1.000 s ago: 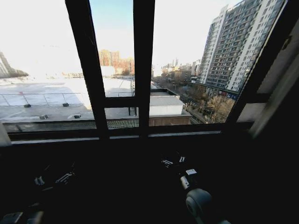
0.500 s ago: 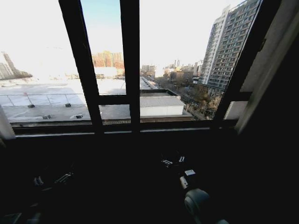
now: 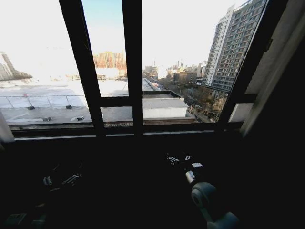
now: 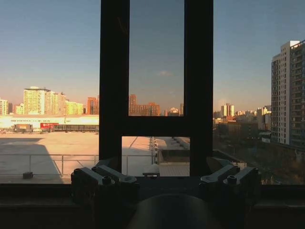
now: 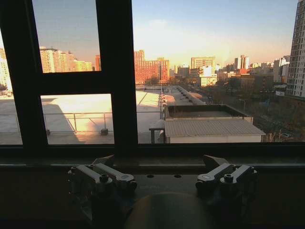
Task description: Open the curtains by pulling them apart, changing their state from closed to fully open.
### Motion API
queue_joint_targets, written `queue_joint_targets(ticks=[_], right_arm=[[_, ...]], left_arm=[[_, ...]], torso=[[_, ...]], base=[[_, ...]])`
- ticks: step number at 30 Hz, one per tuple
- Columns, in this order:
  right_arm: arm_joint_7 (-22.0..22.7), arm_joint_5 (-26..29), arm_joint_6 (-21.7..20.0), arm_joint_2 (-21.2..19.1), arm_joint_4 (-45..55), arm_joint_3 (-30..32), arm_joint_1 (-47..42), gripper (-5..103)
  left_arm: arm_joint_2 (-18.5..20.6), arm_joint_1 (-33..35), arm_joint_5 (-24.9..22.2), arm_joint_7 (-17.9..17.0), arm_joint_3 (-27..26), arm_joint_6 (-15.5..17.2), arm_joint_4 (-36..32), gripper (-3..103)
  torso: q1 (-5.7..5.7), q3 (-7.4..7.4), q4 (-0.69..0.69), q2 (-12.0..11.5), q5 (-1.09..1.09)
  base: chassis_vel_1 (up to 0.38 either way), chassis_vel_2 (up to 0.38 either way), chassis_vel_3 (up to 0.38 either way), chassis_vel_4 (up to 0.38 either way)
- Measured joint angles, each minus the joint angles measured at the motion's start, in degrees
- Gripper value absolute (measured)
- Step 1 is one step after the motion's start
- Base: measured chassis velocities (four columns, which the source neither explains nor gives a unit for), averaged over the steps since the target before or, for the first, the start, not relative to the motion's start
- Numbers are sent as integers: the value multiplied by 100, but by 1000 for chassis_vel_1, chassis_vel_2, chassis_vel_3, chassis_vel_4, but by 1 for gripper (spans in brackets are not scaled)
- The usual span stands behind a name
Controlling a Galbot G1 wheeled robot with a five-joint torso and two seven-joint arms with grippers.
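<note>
Curtains (image 3: pixel 290 52) bunched at window sides, glass exposed.
Left end effector (image 4: pixel 167 183) and right end effector (image 5: pixel 162 180) low, spread wide, holding nothing; best kept clear of fabric.

A dark window frame (image 3: pixel 132 67) fills the head view, its two upright bars running from twelve o'clock down to a horizontal sill (image 3: pixel 119 136) across the middle. A short crossbar (image 3: pixel 114 101) joins the two uprights just above the sill. Through the glass at nine o'clock lies a flat pale rooftop (image 3: pixel 43 102) with a railing. At the centre stands a low building with a grey roof (image 3: pixel 164 107). At two o'clock rises a tall grey apartment tower (image 3: pixel 233 43). Orange-red blocks (image 3: pixel 110 59) stand on the horizon near eleven o'clock, under a bright sky (image 3: pixel 181 28).
</note>
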Motion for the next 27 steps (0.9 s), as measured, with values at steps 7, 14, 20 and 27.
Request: queue_joint_targets(ticks=[7, 14, 20, 27], right_arm=[[227, -162, -38, -103, 506, 140, -207, 100], [323, -173, -13, -95, 788, 151, -214, 100], [324, -136, -2, -125, 790, 143, -134, 100], [354, -115, 14, -145, 732, 183, -89, 100]], left_arm=[[261, -103, -331, -97, -32, 311, -145, 100], [284, -110, -498, -180, -75, 542, -345, 100], [143, -15, -485, -285, -122, 756, -496, 100], [84, 5, -307, -332, -134, 822, -525, 100]], torso=[[0, 0, -2, 0, 0], [0, 0, -1, 0, -1], [0, 0, 0, 0, 0], [0, 0, -1, 0, 0]], base=[[0, 0, 0, 0], [0, 0, 0, 0], [0, 0, 0, 0], [0, 0, 0, 0]])
